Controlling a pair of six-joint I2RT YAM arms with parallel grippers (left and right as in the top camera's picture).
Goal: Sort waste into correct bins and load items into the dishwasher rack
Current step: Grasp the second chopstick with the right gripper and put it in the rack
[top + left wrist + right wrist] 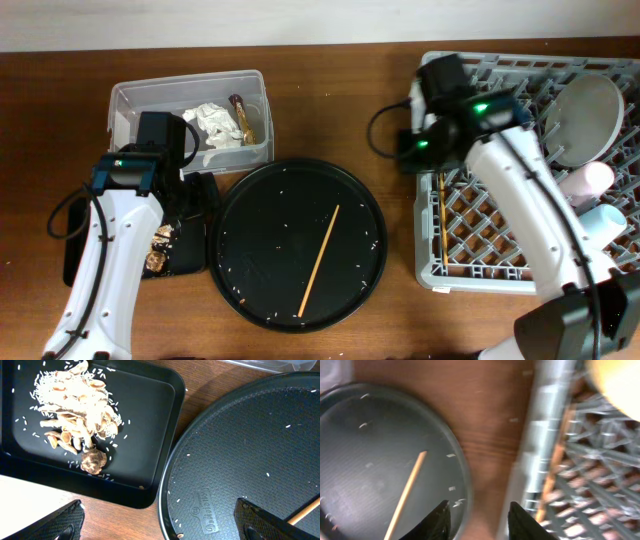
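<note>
One wooden chopstick [319,262] lies flat on the round black tray [262,225] at the centre of the overhead frame. Its long axis is a steep diagonal, one end toward the tray's lower left and the other toward the upper right, aimed roughly at the dishwasher rack [480,270]. Its partner [441,215] already sits along the rack's left edge, nearly vertical in the frame. The right gripper [480,521] hovers over the bare wood between tray and rack, its fingers apart with nothing between them. That wrist view is blurred, so finer detail cannot be read. The left gripper [162,517] is spread wide and empty above the gap between the shallow black tray [150,420], which holds the food scraps [75,405], and the round tray. The likeliest trouble is the pick itself. The stick is thin and lies flush on a textured surface, so fingers closing out of line with its width may roll it or slide over it. A pinch near one end would probably let the far end droop and catch on the tray rim or the rack's pegs. Lowered crosswise, it could lodge on top of the lattice.
</note>
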